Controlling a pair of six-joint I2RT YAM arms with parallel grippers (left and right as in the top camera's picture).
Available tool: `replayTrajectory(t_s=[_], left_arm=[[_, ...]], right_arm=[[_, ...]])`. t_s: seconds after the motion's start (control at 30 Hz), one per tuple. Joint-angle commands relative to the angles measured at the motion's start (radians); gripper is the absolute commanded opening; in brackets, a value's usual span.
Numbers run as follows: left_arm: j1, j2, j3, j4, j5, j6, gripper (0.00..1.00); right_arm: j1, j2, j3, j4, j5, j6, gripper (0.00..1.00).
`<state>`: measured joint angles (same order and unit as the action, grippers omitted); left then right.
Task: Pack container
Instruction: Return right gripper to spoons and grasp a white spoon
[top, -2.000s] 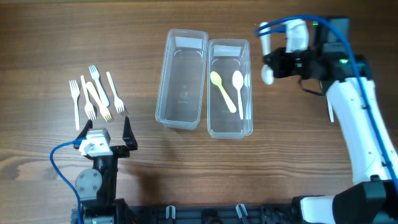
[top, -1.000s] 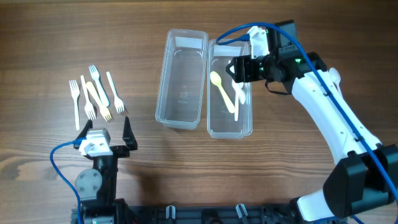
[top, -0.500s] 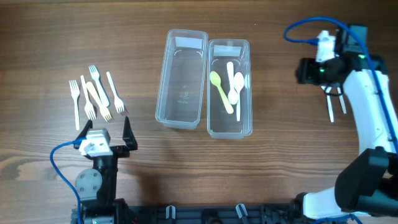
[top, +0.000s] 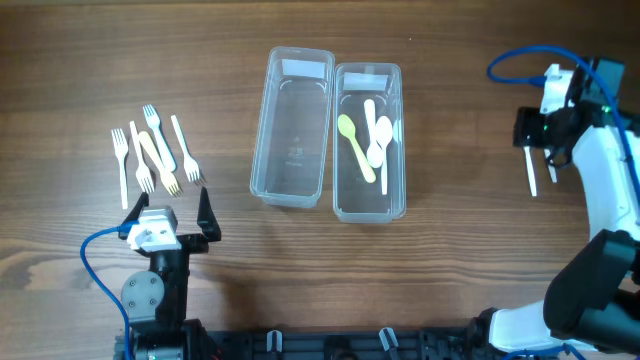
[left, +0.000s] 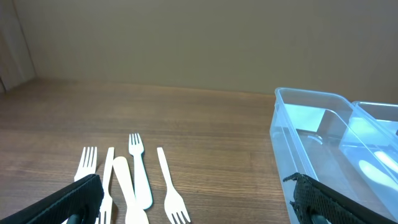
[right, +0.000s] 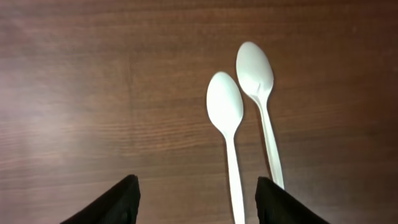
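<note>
Two clear containers stand side by side mid-table. The left container (top: 262, 130) holds nothing. The right container (top: 404, 150) holds a yellow-green spoon (top: 356, 145) and white spoons (top: 376, 135). Two more white spoons (top: 531, 172) lie on the wood at the far right. My right gripper (top: 536, 138) hovers over them, open and holding nothing. In the right wrist view the spoons (right: 227, 124) lie ahead of my right gripper (right: 194, 202), one handle running between the fingers. Several forks (top: 150, 150) lie at the left, just beyond my open left gripper (top: 168, 222).
In the left wrist view the forks (left: 140, 177) lie ahead of the open left gripper (left: 196, 202), and the left container (left: 311, 134) stands to the right. Bare wood surrounds the containers. A blue cable (top: 525, 58) loops above the right arm.
The right arm left a white spoon in the right container and swung right to hover over the two spoons on the table. Its jaws widened. The left arm stayed still.
</note>
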<state>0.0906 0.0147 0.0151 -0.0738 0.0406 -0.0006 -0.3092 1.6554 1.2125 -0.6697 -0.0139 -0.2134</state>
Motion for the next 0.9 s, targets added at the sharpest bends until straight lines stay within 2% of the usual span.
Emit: replayTrajectory(t_s=[0.0,0.43,0.87], left_arm=[[-0.006,-0.006,-0.009,0.003,0.015,0.019,1.0],[-0.006,-0.006,-0.009,0.003,0.015,0.019,1.0],[-0.006,-0.006,-0.009,0.003,0.015,0.019,1.0]], right_arm=[[-0.011,0.014,-0.082,0.08,0.048,-0.076,0.59],[-0.016,0.086,-0.12,0.164,0.1,-0.073,0.53],[-0.036,0.214,-0.121,0.198,0.1,-0.017,0.53]])
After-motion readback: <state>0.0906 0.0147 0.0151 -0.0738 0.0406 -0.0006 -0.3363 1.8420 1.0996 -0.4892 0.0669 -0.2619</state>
